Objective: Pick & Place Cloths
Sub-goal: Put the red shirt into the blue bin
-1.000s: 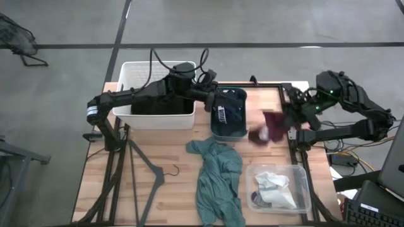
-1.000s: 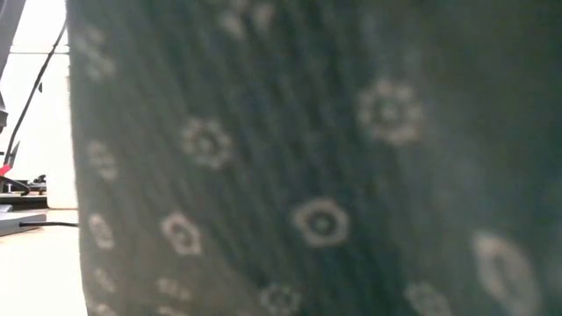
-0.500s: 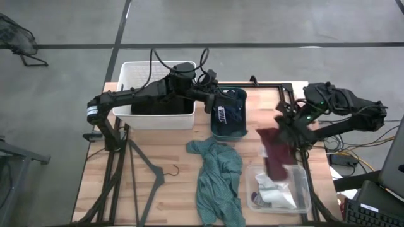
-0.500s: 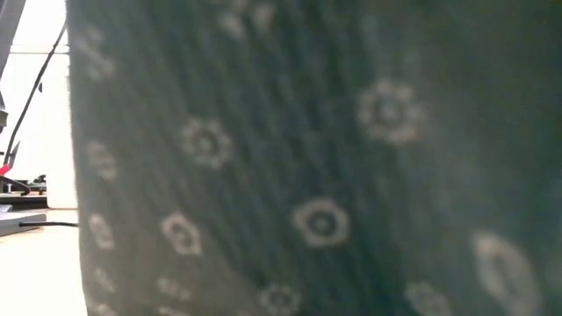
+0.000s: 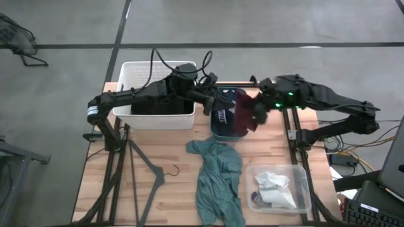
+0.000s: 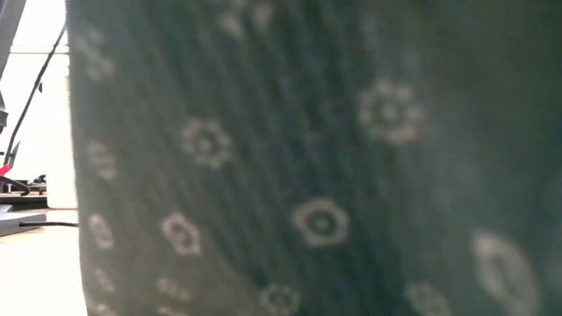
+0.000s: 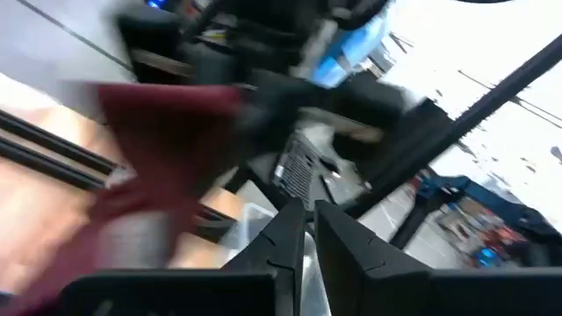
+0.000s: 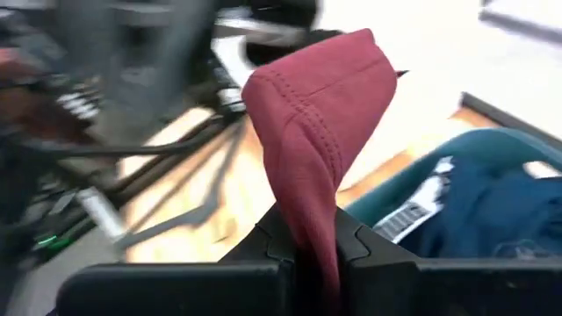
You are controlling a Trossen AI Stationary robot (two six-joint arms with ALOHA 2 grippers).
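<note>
My right gripper is shut on the maroon cloth above the teal bin, which holds the dark navy cloth. My left gripper hovers at that bin's left rim, and its fingers are shut on nothing I can see. The teal green cloth lies spread on the table and fills the low view. The black cloth sits in the white bin. Small white and grey cloths lie in the clear bin. My right gripper pinches the maroon cloth between its two fingers at a folded, stitched edge. The fold stands out beyond the fingertips in the right wrist view. The cloth is lifted clear of the table and trails from the gripper over the teal bin, slack.
A black clothes hanger lies on the table's left half. A black frame rail runs along the table's right side. Cables loop over the left arm beside the white bin. Bare wood shows at the near left.
My right gripper, still shut on the maroon cloth, first swung toward the near right, so the cloth hung over the clear bin. It then swept fast toward the far left and now holds the cloth over the teal bin. The cloth swung along with it.
</note>
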